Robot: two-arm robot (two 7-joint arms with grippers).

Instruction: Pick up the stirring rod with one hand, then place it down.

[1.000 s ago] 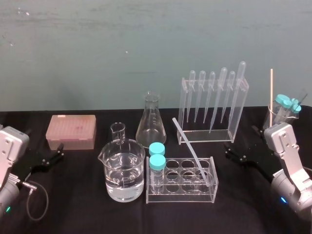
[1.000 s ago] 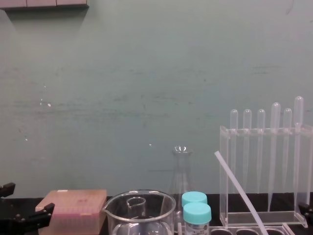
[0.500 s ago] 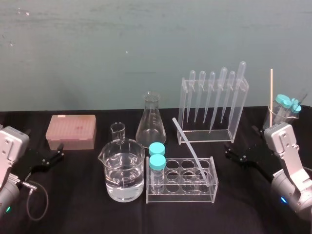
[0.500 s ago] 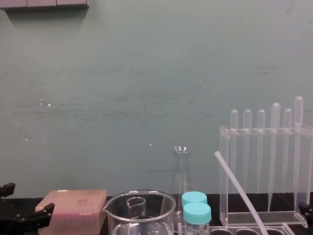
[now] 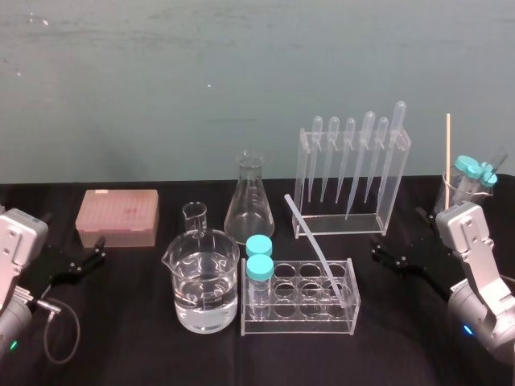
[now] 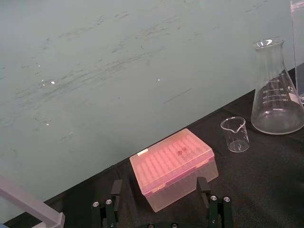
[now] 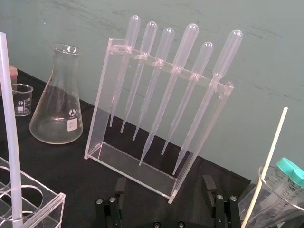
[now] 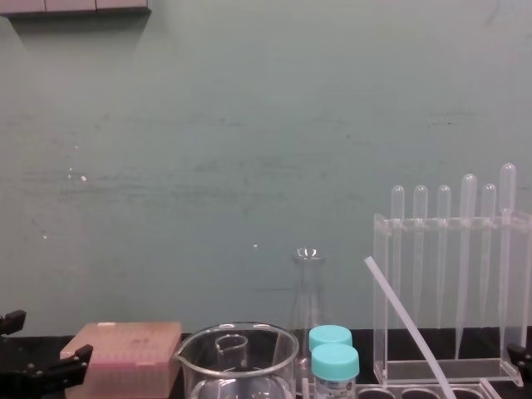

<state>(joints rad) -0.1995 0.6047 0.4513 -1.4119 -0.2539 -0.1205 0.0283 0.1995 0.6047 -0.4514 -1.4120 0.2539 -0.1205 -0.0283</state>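
The stirring rod point(image 5: 319, 251) is a translucent white rod leaning in the clear tube rack point(image 5: 299, 298), its top tilted back and to the left; it also shows in the chest view point(image 8: 405, 320) and the right wrist view point(image 7: 10, 135). My right gripper point(image 5: 381, 250) hovers low to the right of the rack, open, nothing between its fingers point(image 7: 119, 187). My left gripper point(image 5: 97, 249) rests open at the far left, near the pink box point(image 5: 117, 217). Neither touches the rod.
A water-filled beaker point(image 5: 202, 283), a small beaker point(image 5: 195, 215) and a conical flask point(image 5: 249, 201) stand left of the rack. Two teal-capped tubes point(image 5: 259, 269) sit in the rack. A pipette stand point(image 5: 350, 173) is behind. A beaker with a thin stick point(image 5: 448, 153) stands far right.
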